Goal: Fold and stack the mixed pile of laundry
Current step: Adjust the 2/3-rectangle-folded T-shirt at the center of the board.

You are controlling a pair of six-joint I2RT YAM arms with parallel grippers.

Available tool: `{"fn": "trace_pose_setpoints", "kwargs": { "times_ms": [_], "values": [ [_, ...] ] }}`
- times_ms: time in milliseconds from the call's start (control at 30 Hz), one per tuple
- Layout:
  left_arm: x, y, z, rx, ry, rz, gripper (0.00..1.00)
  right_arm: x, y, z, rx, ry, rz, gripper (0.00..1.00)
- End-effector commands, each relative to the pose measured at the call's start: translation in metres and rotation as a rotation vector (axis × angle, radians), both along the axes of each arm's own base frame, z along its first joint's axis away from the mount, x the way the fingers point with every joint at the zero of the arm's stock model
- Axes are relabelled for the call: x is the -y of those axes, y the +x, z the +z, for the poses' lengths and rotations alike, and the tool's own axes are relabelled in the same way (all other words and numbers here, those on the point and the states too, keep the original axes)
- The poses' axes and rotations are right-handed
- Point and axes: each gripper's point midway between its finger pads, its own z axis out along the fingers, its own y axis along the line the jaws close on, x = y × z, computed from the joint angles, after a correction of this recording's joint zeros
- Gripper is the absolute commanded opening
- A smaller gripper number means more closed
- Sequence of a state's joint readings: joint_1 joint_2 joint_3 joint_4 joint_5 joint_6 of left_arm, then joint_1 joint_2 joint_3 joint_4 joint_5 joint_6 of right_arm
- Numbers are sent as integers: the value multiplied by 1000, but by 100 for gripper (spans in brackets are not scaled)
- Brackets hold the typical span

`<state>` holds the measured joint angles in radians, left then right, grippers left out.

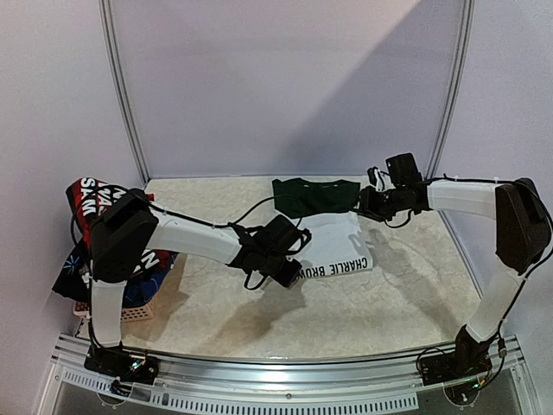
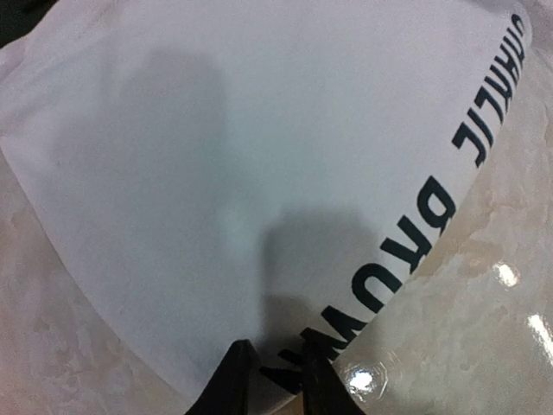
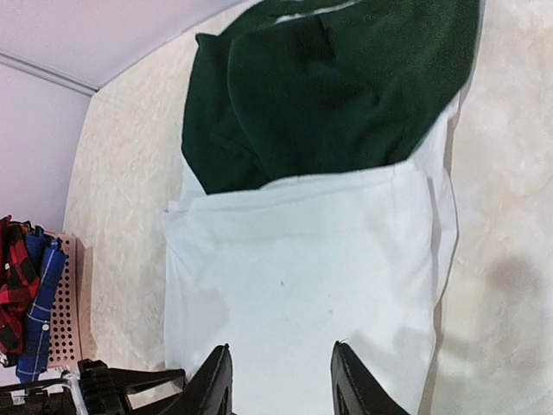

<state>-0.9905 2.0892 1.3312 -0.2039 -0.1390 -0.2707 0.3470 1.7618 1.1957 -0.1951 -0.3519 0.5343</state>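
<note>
Overhead, left-wrist and right-wrist views of one moment. My left claw (image 1: 294, 274) (image 2: 275, 387) sits at the near-left corner of the white-and-dark-green T-shirt (image 1: 333, 238) (image 2: 216, 173) (image 3: 302, 294), which lies flat on the marbled table (image 1: 389, 294) near its far middle. The green part is toward the back wall and the white part is toward me. In the left-wrist view my two dark fingers (image 2: 226, 389) stand close together, with only a narrow gap. The shirt's hem, by the last letters of the black CHARLIE BROWN lettering (image 1: 346, 268) (image 2: 449, 207), runs into that gap. I cannot tell whether the cloth is actually pinched or only lies between the tips. My right claw (image 1: 363, 206) (image 3: 281, 380) reaches in from the right at the shirt's far-right edge, near where the green meets the white. Its fingers (image 3: 216, 380) are partly closed, holding nothing, and the white cloth lies directly under and ahead of them. The bunched green part lies beyond them. The rest of the laundry pile (image 1: 86, 225) is well apart from both claws, heaped in the pinkish perforated basket (image 1: 130, 311) (image 3: 65, 320) at the table's left edge. A red-black plaid shirt with white lettering (image 1: 91, 199) (image 3: 10, 277) lies on top of it. A blue plaid piece (image 3: 39, 303) hangs over the basket's side, with dark blue cloth (image 1: 69, 272) below.
</note>
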Motion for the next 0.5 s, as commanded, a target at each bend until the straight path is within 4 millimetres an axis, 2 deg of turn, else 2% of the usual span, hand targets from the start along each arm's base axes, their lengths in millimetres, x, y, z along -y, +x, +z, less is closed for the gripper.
{"fn": "trace_pose_setpoints", "kwargs": {
  "times_ms": [0,233,467],
  "values": [
    [0,-6,1,3,-14,-1,22,-13,-19,-14,-38,25,37,38],
    [-6,-7,-7,5,6,14,21,-28,-31,-49,-124,35,75,32],
    [-19,-11,-16,4,29,36,21,-25,-45,-80,-213,-5,61,31]
  ]
}}
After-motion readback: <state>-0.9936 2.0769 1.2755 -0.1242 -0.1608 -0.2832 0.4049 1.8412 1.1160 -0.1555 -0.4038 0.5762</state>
